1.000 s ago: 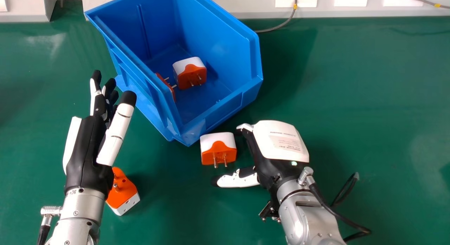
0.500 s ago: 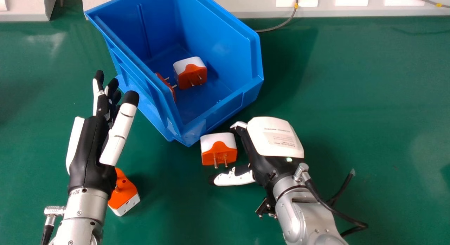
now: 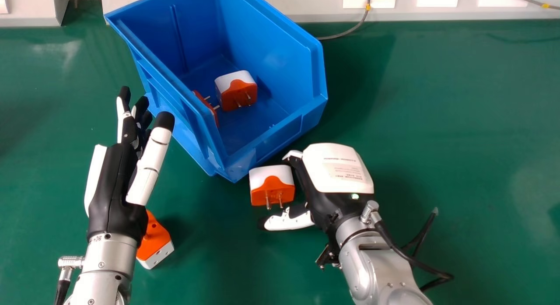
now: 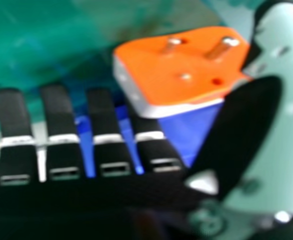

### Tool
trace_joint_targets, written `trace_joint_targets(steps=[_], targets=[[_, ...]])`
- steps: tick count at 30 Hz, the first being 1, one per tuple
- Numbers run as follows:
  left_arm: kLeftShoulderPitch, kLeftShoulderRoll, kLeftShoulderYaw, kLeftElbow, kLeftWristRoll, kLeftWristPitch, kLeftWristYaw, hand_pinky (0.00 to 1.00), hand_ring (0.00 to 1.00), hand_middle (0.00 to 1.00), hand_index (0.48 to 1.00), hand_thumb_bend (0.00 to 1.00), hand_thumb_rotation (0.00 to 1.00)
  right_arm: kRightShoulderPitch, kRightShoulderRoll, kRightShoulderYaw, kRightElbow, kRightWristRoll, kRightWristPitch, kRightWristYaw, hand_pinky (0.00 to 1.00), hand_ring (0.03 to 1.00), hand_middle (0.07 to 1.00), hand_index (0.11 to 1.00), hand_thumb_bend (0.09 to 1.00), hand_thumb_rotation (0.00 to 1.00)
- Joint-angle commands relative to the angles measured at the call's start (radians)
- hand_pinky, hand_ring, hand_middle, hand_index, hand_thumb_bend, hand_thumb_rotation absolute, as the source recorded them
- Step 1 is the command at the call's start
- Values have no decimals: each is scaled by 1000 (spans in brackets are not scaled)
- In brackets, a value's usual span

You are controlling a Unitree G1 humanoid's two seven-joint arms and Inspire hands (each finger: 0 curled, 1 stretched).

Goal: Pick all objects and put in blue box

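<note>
Green tabletop (image 3: 437, 121) is spread beneath the work area. Nearest, an orange-and-white adapter (image 3: 157, 249) is partly covered by the wrist of the left hand (image 3: 111, 191), whose fingers are extended, with nothing grasped. Farther forward, the middle adapter (image 3: 272, 187) is set on the table just outside the near corner of the blue box, its metal pins (image 3: 268, 202) directed toward the robot. It is flanked by the right hand (image 3: 337, 169); fingers and thumb are parted, with no grip closed, and whether contact is made cannot be told. A light, rigid body of hard plastic is to be expected, smooth enough to be nudged or turned by uneven pressure. Hold is best taken across the solid housing, thumb opposed to fingers, the slim pins being spared. Beyond, a fully exposed adapter (image 3: 237, 95) and a partly hidden adapter (image 3: 207, 107) are contained in the blue box (image 3: 271, 60). The background is bounded by a pale wall panel (image 3: 302, 5).
</note>
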Motion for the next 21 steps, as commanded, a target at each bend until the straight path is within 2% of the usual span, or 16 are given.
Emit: trace_joint_targets(steps=[1, 5, 9, 10, 13, 15, 16, 18, 21], targets=[[0, 0, -2, -22, 8, -13, 0, 1000, 1000, 1000, 1000, 655, 821, 12, 14, 30, 16, 14, -33, 22, 423, 538, 663, 704, 615, 433], [0, 0, -2, -19, 8, -14, 0, 1000, 1000, 1000, 1000, 656, 821, 12, 12, 32, 24, 18, -47, 11, 400, 516, 646, 699, 610, 424], [2, -1, -3, -27, 10, -8, 2, 1000, 1000, 1000, 1000, 658, 822, 13, 10, 32, 36, 20, -64, -8, 371, 487, 621, 679, 605, 416], [2, -1, -3, -30, 10, -6, 2, 1000, 1000, 1000, 1000, 658, 822, 11, 9, 33, 43, 20, -73, -17, 346, 454, 579, 640, 598, 403], [8, -2, -4, -38, 10, -3, 3, 1000, 1000, 1000, 1000, 656, 822, 7, 4, 33, 68, 25, -104, -42, 322, 425, 537, 603, 589, 387], [9, -3, -4, -41, 8, -2, 2, 1000, 1000, 1000, 1000, 651, 821, -2, 1, 33, 95, 27, -126, -59, 279, 371, 489, 557, 565, 270], [10, -3, -4, -42, 8, 0, 2, 1000, 1000, 1000, 1000, 651, 821, -6, -1, 31, 106, 29, -136, -64, 279, 371, 489, 557, 565, 270], [12, -3, -4, -48, 8, 5, 2, 1000, 1000, 1000, 1000, 648, 821, -11, -7, 25, 117, 38, -158, -68, 225, 305, 457, 526, 549, 173], [12, -2, -3, -53, 8, 10, 1, 1000, 1000, 1000, 1000, 646, 820, -12, -16, 19, 119, 44, -183, -64, 186, 263, 460, 516, 545, 138]])
